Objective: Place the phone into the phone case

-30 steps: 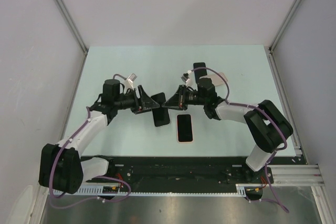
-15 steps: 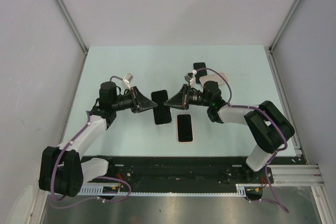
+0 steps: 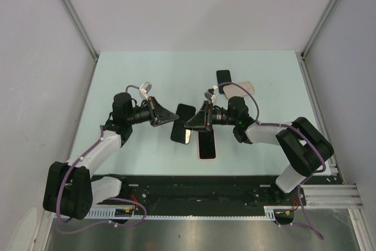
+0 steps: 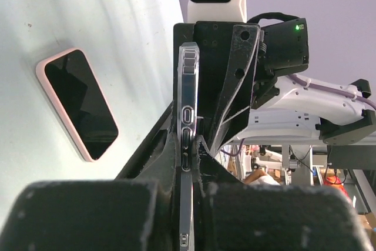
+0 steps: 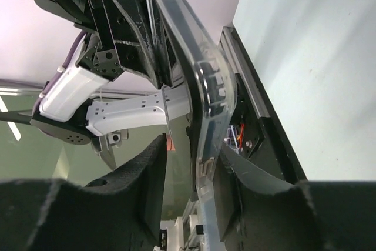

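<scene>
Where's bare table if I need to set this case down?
Widest free patch: the far-left table, behind the left gripper. Smaller strips lie near-side, either side of the pink-cased phone. Crowded: the centre, where the right gripper also closes on the clear case, and far right around the black phone.

The left arm (image 3: 97, 148) and right arm (image 3: 267, 130) have white shell links between bulky black joints, with purple cables (image 4: 329, 86) looped alongside. Each wrist bears a small white camera block (image 3: 145, 89). The fingers (image 4: 232, 92) are matte black wedges; a green light (image 4: 301, 26) glows on the right arm.
</scene>
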You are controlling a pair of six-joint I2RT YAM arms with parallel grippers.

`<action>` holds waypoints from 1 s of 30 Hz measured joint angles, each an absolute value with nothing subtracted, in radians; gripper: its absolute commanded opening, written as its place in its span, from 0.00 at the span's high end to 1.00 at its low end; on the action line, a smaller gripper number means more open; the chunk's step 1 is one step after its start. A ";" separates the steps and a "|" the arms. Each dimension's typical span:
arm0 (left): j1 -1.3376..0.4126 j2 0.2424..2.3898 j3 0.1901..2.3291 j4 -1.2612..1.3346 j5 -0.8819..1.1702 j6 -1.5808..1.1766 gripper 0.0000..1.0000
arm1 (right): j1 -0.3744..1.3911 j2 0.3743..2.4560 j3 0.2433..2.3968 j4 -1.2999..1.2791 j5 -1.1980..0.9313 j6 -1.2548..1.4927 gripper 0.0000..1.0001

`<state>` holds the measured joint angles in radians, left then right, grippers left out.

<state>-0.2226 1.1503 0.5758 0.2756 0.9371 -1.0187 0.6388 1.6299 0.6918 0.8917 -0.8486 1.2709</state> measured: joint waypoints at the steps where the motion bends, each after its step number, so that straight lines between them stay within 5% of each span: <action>1: -0.223 1.154 0.576 0.276 0.937 -1.019 1.00 | 0.639 1.625 0.688 0.888 -0.849 1.265 0.78; 4: -0.223 1.160 0.576 0.276 0.936 -1.020 1.00 | 0.638 1.621 0.679 0.881 -0.850 1.250 0.97; 6: -0.222 1.164 0.575 0.274 0.938 -1.020 0.89 | 0.637 1.615 0.677 0.889 -0.851 1.252 1.00; 11: -0.222 1.162 0.575 0.263 0.947 -0.992 0.45 | 0.633 1.612 0.670 0.910 -0.855 1.265 1.00; 16: -0.228 1.151 0.576 0.249 0.950 -0.973 0.42 | 0.624 1.612 0.668 0.930 -0.857 1.294 1.00; 19: -0.248 1.152 0.576 0.245 0.951 -0.966 0.45 | 0.625 1.617 0.668 0.978 -0.861 1.322 0.98; 21: -0.264 1.156 0.576 0.245 0.952 -0.965 0.56 | 0.628 1.624 0.668 1.003 -0.866 1.335 0.96; 23: -0.278 1.165 0.576 0.242 0.956 -0.960 0.79 | 0.632 1.631 0.668 1.010 -0.872 1.340 0.86; 26: -0.284 1.175 0.580 0.240 0.974 -0.969 1.00 | 0.634 1.637 0.662 0.999 -0.876 1.332 0.65; 30: -0.289 1.174 0.588 0.229 0.970 -0.960 1.00 | 0.643 1.637 0.657 0.986 -0.871 1.322 0.47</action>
<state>-0.2890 1.1744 0.5877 0.2295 0.9703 -0.9604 0.6426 1.6367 0.6567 0.9863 -0.8707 1.3224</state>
